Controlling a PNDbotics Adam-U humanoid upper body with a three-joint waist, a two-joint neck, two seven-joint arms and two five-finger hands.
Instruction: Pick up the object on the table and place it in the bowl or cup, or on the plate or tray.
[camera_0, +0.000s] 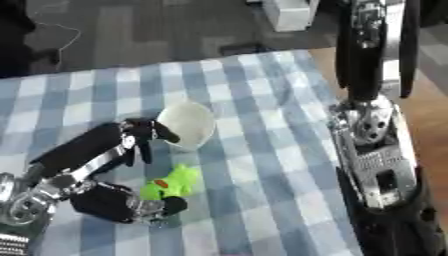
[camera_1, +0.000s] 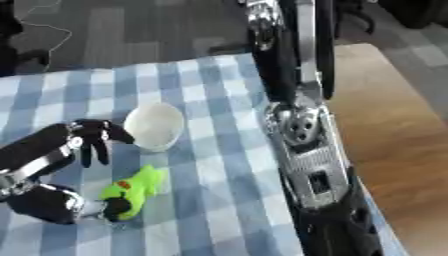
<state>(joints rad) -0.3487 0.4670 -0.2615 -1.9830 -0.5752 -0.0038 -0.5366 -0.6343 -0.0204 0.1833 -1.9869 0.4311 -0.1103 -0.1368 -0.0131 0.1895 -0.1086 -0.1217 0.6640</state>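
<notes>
A bright green toy (camera_0: 173, 183) with a small red mark lies on the blue-and-white checked cloth (camera_0: 254, 100). Just behind it stands a white bowl (camera_0: 189, 125). My left hand (camera_0: 83, 155) comes in from the lower left and is spread wide. Its fingers (camera_0: 144, 132) stretch up to the bowl's left rim, with their tips bent down. Its thumb (camera_0: 166, 206) is held above the toy's near end, not touching it. The toy lies below the gap between thumb and fingers, not lifted. My right arm (camera_0: 376, 150) runs down the right side; the silver frame and wrist of the right hand (camera_0: 398, 227) show, with black parts below.
The cloth ends at the right on a bare wooden table edge (camera_1: 394, 125), where the right arm hangs. Grey floor with a white box (camera_0: 293, 12) lies beyond the far edge. Open cloth stretches to the right of the bowl and the toy.
</notes>
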